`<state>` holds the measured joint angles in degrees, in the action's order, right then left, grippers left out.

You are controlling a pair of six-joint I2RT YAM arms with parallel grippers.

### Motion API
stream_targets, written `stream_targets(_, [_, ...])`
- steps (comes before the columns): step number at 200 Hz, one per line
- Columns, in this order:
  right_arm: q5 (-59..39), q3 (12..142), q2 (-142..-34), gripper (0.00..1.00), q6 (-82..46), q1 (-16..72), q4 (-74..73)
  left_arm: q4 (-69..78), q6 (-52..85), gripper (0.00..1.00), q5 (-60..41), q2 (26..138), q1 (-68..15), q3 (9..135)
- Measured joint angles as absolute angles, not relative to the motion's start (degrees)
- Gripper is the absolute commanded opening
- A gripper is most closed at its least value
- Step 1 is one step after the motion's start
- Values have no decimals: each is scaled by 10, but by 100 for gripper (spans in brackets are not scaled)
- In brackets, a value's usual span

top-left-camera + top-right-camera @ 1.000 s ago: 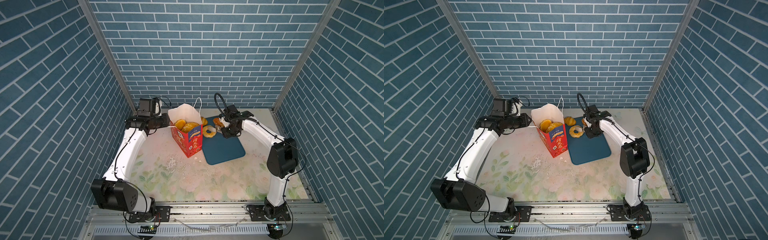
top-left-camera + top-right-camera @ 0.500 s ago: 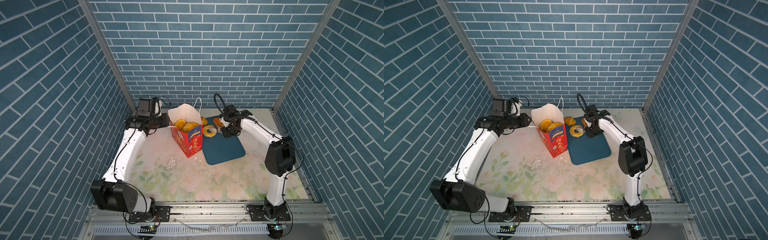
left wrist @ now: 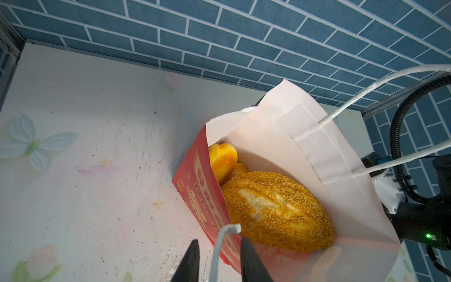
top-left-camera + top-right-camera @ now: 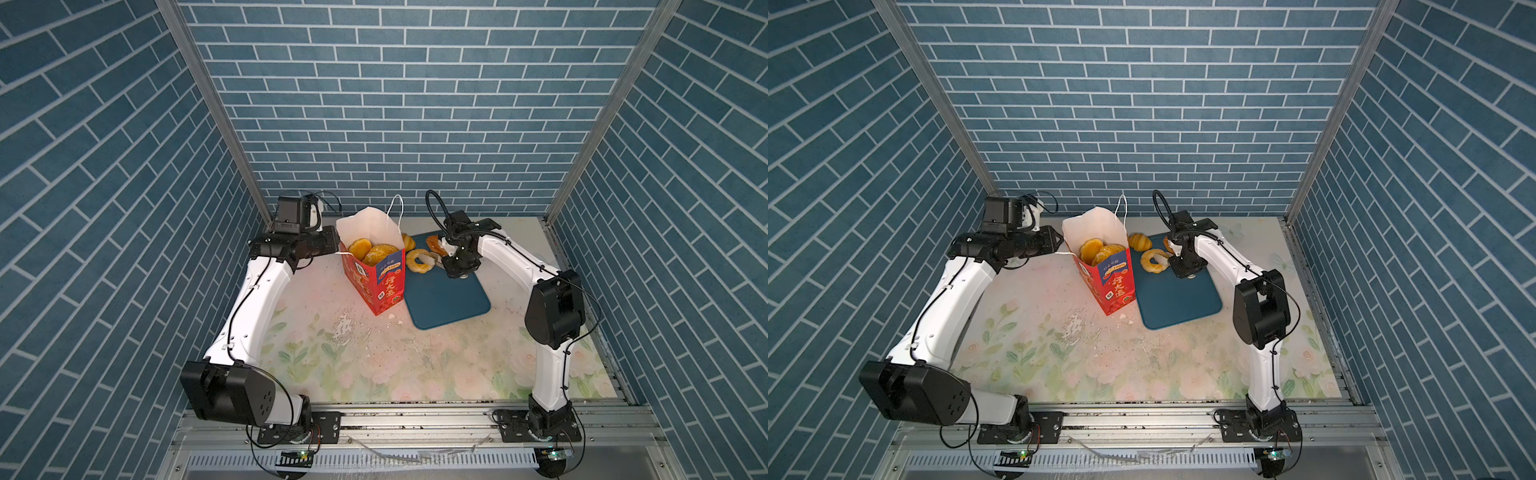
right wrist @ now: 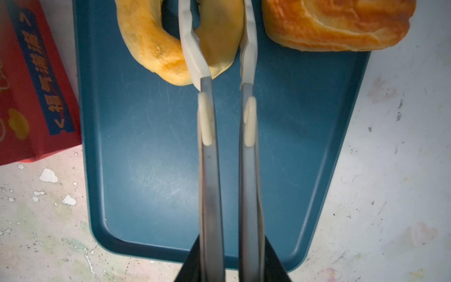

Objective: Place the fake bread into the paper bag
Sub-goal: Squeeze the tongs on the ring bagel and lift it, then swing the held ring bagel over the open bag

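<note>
Inspection of my tool, the tongs. My right gripper is clamped tight on their two metal arms. The arms have been squeezed in over the last second, and the white tips now pinch one side of the ring pastry, one tip down through its hole and the other against its outer edge. The right wrist view shows both tips pressed to the crust.

The right arm's elbow has drawn in a little. Otherwise nothing has shifted. The ring lies where it lay a second ago, at the far end of the tray and not yet lifted. A flat brown pastry sits just beside it, off the outer tip. A small bun rests behind the ring, beside the paper bag.

The bag stands upright beside the tray with its mouth open. Inside are a seeded loaf and a smooth bun, and the count is unchanged. My left gripper has held its post at the rim. Its jaws stand partly apart, and the cord handle runs between them, touching neither finger that I can see.

Judgement: the grasp is made and the ring is ready to lift. Three pieces are still outside the bag. The bite takes only one side of the ring, so it may swing or slip on the way across.
</note>
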<state>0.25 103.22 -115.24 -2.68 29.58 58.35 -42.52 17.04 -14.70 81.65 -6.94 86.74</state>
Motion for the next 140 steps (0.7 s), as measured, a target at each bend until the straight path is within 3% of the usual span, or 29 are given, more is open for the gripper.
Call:
stream_targets(76, [19,907,-951,11,-25,296,555,-417,179,13,-158,811,-69,864])
stream_targets(140, [65,921,-834,10,14,297,516,-413,184,7,-169,810,-69,863])
